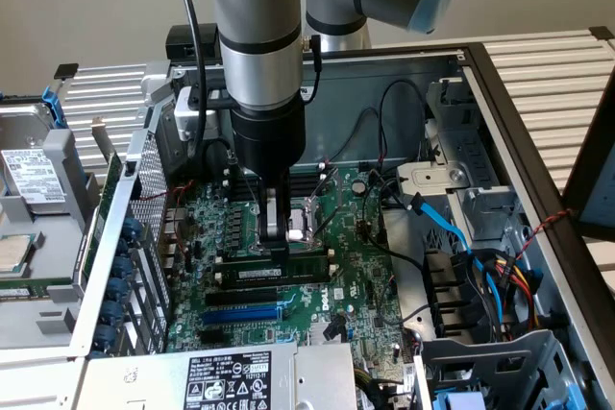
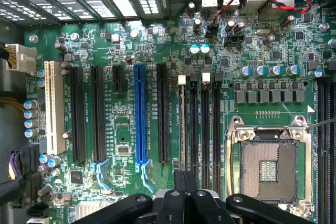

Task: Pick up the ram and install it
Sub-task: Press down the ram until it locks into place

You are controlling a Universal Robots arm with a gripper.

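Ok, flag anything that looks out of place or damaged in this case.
The CPU socket sits bare, contacts exposed, with no processor or cooler on it. The ram looks level beneath the gripper; nothing looks askew or damaged.

A computer repair workshop or lab. An opened PC case (image 1: 500, 103) exposes its motherboard (image 1: 288, 304) under the tool (image 1: 277, 237). Loose hard drives (image 1: 34, 175) lie beside it.

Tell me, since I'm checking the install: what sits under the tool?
Under the tool lies the ram, a green stick in a black slot on the motherboard. The tool covers its middle.
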